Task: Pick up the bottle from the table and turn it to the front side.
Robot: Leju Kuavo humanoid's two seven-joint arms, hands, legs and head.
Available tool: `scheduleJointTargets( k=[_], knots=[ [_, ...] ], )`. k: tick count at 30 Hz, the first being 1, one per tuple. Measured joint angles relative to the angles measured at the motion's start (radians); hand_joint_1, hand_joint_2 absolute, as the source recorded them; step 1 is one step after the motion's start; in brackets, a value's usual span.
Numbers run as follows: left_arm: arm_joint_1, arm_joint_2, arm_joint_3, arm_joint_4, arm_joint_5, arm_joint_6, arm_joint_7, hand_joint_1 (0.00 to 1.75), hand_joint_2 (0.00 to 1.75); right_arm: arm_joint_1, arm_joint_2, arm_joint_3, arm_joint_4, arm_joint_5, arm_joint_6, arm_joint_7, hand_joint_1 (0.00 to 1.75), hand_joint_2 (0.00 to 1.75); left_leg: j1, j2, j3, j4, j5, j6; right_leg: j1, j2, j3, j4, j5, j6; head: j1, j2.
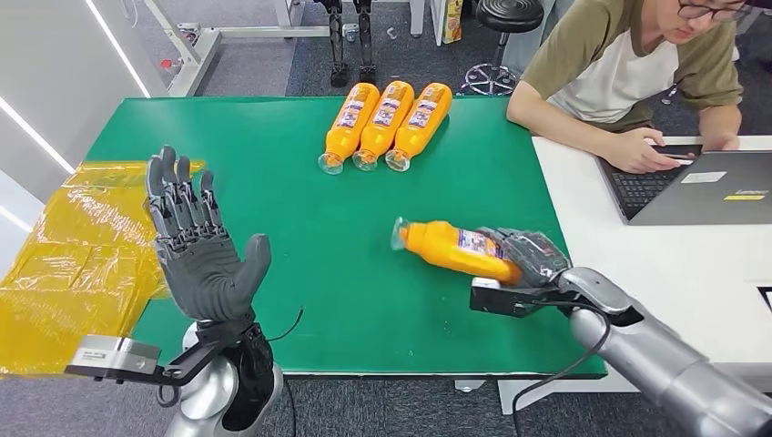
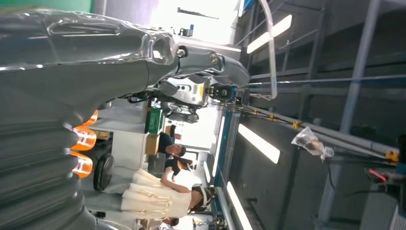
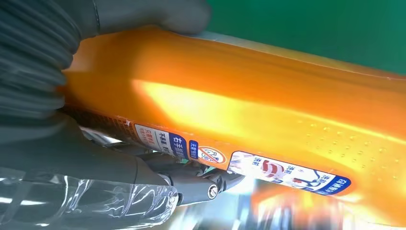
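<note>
Even bright overhead light; glare on bottle; right wrist view's background blurred.

Open green table around held bottle

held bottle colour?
Orange, with a blue, white and red label; the bottle shows best in the right wrist view, in the right hand.

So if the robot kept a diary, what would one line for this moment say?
right hand: grips orange bottle, lying sideways | left hand: raised, open, empty | three bottles: lying on green table
</note>
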Motion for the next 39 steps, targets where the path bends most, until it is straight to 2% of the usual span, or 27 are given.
scheduleJointTargets(
  k=[6, 9, 13, 20, 28, 39],
  knots=[
    [-0.013, -0.003, -0.002, 0.034, -0.003, -0.038, 0.06, 0.0, 1.75, 0.141, 0.205, -0.213, -0.02, -0.084, -0.338, -0.113, 1.75, 1.75, 0.001, -0.002, 0.0, -0.001, 0.0, -0.001, 0.001, -0.002, -0.001, 0.0, -0.001, -0.001, 0.0, 0.0],
    [-0.031, -0.008, -0.006, 0.073, 0.013, -0.07, 0.082, 0.0, 1.75, 0.2, 0.277, -0.277, -0.05, -0.144, -0.421, -0.166, 1.75, 1.75, 0.001, -0.002, 0.0, -0.001, 0.0, -0.001, 0.001, -0.002, -0.001, 0.0, -0.001, -0.001, 0.0, 0.0],
    [-0.063, -0.009, -0.025, 0.138, 0.026, -0.11, 0.117, 0.0, 1.75, 0.255, 0.33, -0.312, -0.1, -0.189, -0.477, -0.225, 1.75, 1.75, 0.001, -0.002, 0.0, -0.001, 0.0, -0.001, 0.0, -0.002, -0.001, 0.0, -0.001, -0.001, 0.0, 0.0],
    [-0.126, -0.01, -0.076, 0.26, 0.013, -0.187, 0.145, 0.0, 1.75, 0.3, 0.367, -0.312, -0.157, -0.175, -0.483, -0.242, 1.75, 1.75, 0.0, -0.002, -0.001, 0.0, 0.0, 0.0, 0.0, -0.002, -0.001, 0.0, -0.001, -0.001, 0.0, 0.0],
    [-0.198, -0.034, -0.11, 0.361, 0.019, -0.27, 0.17, 0.0, 1.75, 0.293, 0.391, -0.29, -0.159, -0.174, -0.413, -0.25, 1.75, 1.75, 0.0, -0.001, -0.001, 0.0, 0.0, -0.001, 0.0, -0.001, -0.001, 0.0, -0.001, -0.001, 0.0, 0.0],
    [-0.217, -0.056, -0.111, 0.43, 0.032, -0.347, 0.147, 0.0, 1.75, 0.326, 0.408, -0.259, -0.171, -0.043, -0.318, -0.199, 1.75, 1.75, 0.0, -0.001, -0.001, 0.0, 0.0, -0.001, 0.0, -0.001, -0.001, 0.0, -0.001, -0.001, 0.0, 0.0]
  ],
)
